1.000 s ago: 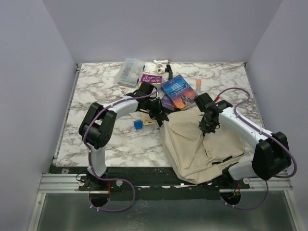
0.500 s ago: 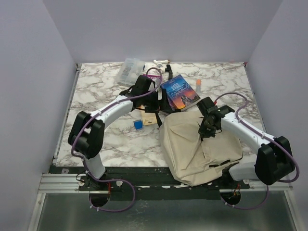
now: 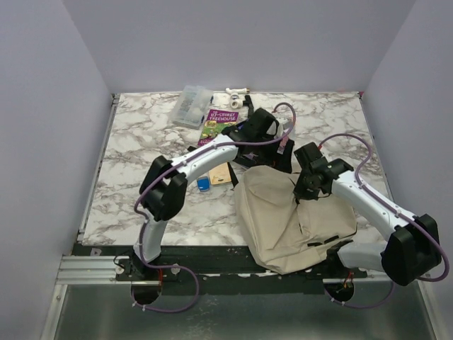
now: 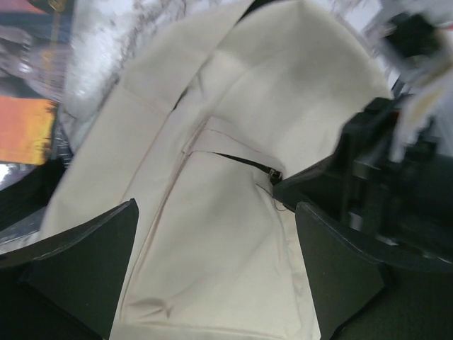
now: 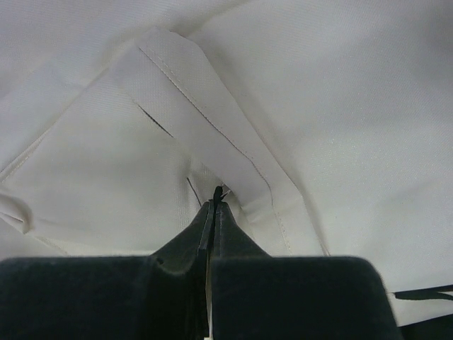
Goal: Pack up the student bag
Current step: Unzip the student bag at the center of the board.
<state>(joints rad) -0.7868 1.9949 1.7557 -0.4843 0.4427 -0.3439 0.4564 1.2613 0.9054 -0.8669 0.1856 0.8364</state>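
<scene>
On your far left the marble desk [image 3: 134, 142] is bare. Further in you have one clear plastic box [image 3: 192, 106] near the back edge, and one purple-and-green book [image 3: 218, 120] just in front of it. Nearer you lie one small blue cube [image 3: 203, 183] and one tan card [image 3: 221, 174], side by side. Your left gripper [image 4: 216, 209] reaches across the middle. Both of its fingers [image 4: 92, 269] are spread wide with nothing between them, hanging over the far end of the bag. One dark-and-orange book cover [image 4: 25, 127] shows at the left edge of the left wrist view, beside the bag. There is one student bag [image 3: 294, 216], beige, lying flat on the right half of the desk near your edge. Its front pocket seam and a black zipper are in view. Your right gripper [image 5: 214, 202] sits on the bag's upper part. Its two fingers are pressed tight together, with the tips at a stitched flap. A tiny dark bit pokes up between them, but you cannot tell what it is.
</scene>
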